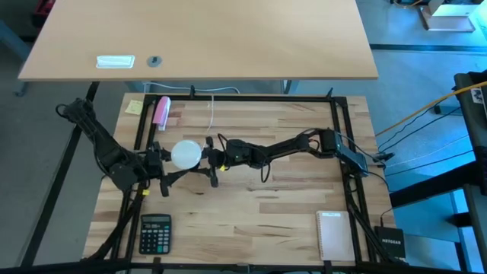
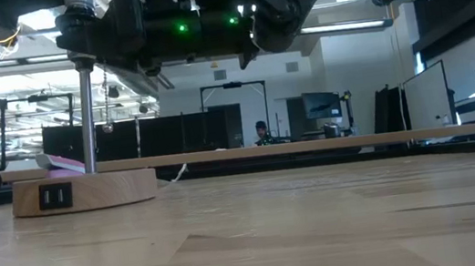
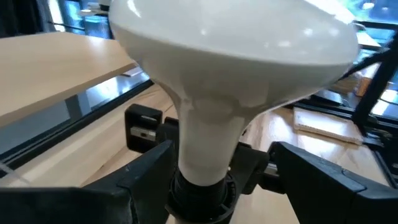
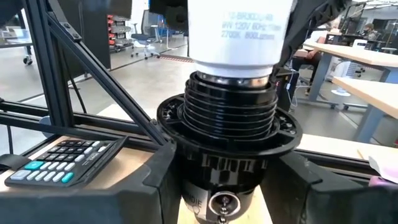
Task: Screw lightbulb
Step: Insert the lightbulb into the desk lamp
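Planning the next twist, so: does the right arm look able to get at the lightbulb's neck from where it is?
Probably yes: the right gripper sits right beside the lightbulb, its fingers flanking the black socket just below the neck, with nothing between.

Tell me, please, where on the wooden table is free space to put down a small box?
Free: the wood between the calculator and the notepad, and the strip right of the pink object. Crowded: the middle left, where both claws meet at the lightbulb.

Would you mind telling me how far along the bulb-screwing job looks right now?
Done: the lightbulb sits upright with its base in the black socket. In hand: the right gripper straddles the socket and the left gripper flanks the bulb's neck; whether either is gripping isn't clear. Left: threads show just above the socket, so some turning probably remains before release.
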Controlling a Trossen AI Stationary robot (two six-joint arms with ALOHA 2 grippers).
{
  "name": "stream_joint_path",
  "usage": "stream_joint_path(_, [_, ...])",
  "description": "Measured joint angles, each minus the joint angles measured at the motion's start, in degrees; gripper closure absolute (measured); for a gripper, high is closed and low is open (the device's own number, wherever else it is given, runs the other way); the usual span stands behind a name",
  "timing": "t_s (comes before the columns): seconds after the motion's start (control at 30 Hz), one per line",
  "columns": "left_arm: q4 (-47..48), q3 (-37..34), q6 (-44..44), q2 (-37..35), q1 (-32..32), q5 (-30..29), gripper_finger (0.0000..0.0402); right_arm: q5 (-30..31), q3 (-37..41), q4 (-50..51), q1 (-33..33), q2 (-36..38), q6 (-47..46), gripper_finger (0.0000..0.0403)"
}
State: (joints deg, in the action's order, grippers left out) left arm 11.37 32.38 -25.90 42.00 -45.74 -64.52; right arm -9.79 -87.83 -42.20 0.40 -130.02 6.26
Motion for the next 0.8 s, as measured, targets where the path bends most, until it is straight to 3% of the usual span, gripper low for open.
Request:
stream_joint_path(0.13, [-3.7, 0.1, -0.7, 3.8, 0.1, -1.9, 0.0137, 0.2, 0.0, 0.1, 0.0, 0.0, 0.1, 0.0232])
stream_joint_path(0.3, [-4.9, 2.0, 0.5, 7.1, 0.5, -8.8, 0.0137, 0.2, 0.1, 0.1, -0.1, 0.0, 0.0, 0.0233])
stream_joint_path(0.8, [-6.5, 2.1, 0.3, 12.4, 8.0, -9.1, 0.0151, 0.2, 0.1, 0.2, -0.1, 0.0, 0.0, 0.0233])
